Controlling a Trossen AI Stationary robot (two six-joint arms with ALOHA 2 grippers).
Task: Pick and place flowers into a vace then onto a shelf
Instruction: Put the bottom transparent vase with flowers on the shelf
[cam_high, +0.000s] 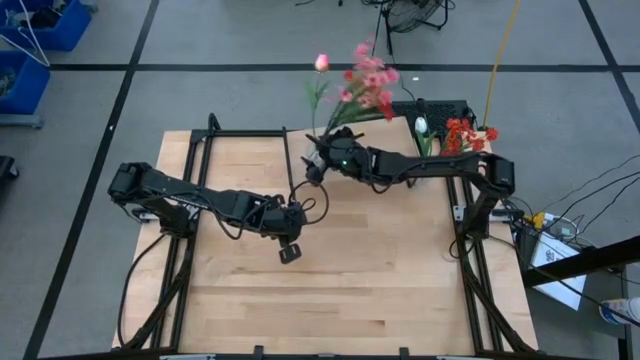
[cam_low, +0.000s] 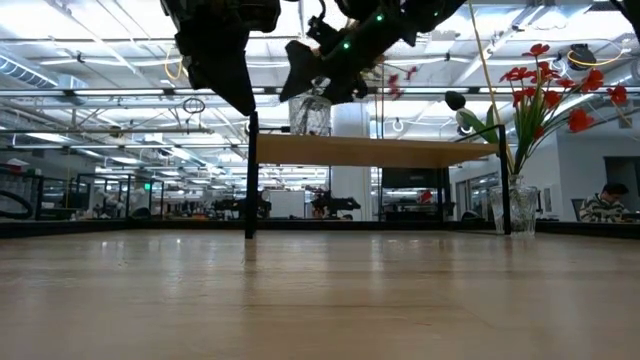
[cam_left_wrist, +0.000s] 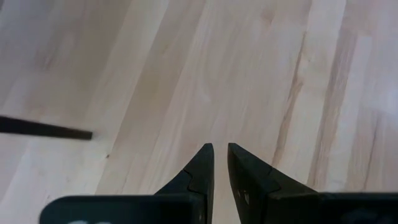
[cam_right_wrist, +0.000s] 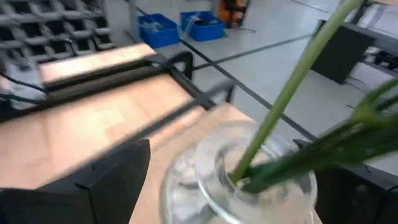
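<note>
My right gripper reaches in from the table's right and is shut on a clear glass vase. The vase holds the flowers: green stems with pink and red blossoms and a pink bud. In the low view the vase is at the top of the light-wood shelf; I cannot tell whether its base touches. My left gripper hangs slightly open and empty over the middle of the table. My right gripper has the glass vase between its two fingers, one dark finger on each side of the round body below the rim. The fingers come in about level from the table's right. The vase stays upright, and the stems rise out of its mouth.
A second glass vase with red blossoms and a white tulip bud stands at the table's far right corner, next to the shelf's right leg. Bare wooden tabletop fills the near half.
</note>
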